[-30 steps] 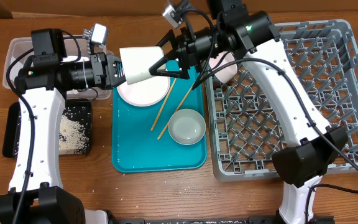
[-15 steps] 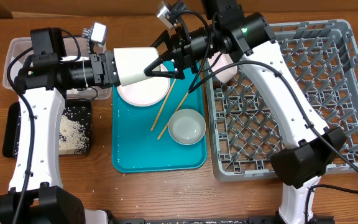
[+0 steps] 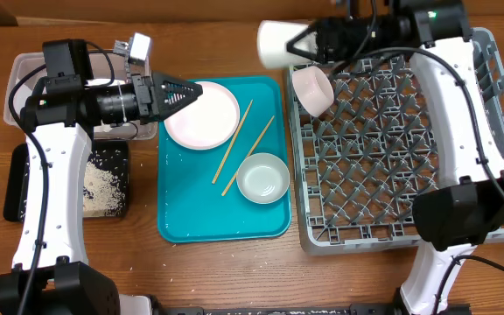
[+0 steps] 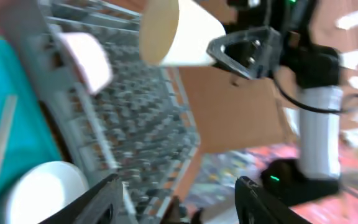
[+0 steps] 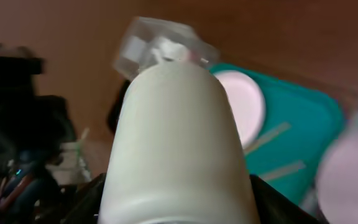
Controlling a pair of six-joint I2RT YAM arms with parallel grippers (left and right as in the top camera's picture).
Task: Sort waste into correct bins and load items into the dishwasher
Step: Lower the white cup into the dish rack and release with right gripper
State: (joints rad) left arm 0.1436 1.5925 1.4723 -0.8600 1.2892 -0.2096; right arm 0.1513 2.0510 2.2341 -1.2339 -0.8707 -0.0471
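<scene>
**Right arm.** The right gripper (image 3: pixel 297 44) has its jaws clenched on the cup (image 3: pixel 271 44), one finger on each side of it. The cup is held sideways in the air, mouth pointing away from the jaws toward the left arm. It projects past the fingertips, beyond the corner of the rack (image 3: pixel 409 166) and over the table (image 3: pixel 234 35). The rack lies under the wrist, behind the jaws. The pink bowl (image 3: pixel 313 87) sits tilted among the pegs in the rack corner nearest these jaws, just beside them and not touching. In the right wrist view the cup (image 5: pixel 179 143) fills the space between the fingers. Beyond it the plate (image 5: pixel 244 102) and the teal tray (image 5: pixel 319 115) show blurred.

**Left arm.** The left gripper (image 3: pixel 191 93) has its jaws released, fingers apart, with nothing between them. The fingertips hang over the near edge of the plate (image 3: pixel 206 118), which lies flat on the teal tray (image 3: pixel 221 223). Past the plate, ahead of the jaws, two chopsticks (image 3: pixel 233 142) lie side by side on the tray, apart from each other. The green bowl (image 3: pixel 263 178) stands upright beyond them, off to one side. Behind the jaws, along the arm, are the tub (image 3: pixel 20 74) and the black tray (image 3: pixel 14 188). The black tray holds rice (image 3: pixel 105 185); the arm hides the tub's contents.

The left wrist view is blurred. It shows the cup (image 4: pixel 179 34) ahead of the open jaws and well apart from them, mouth toward the camera.
</scene>
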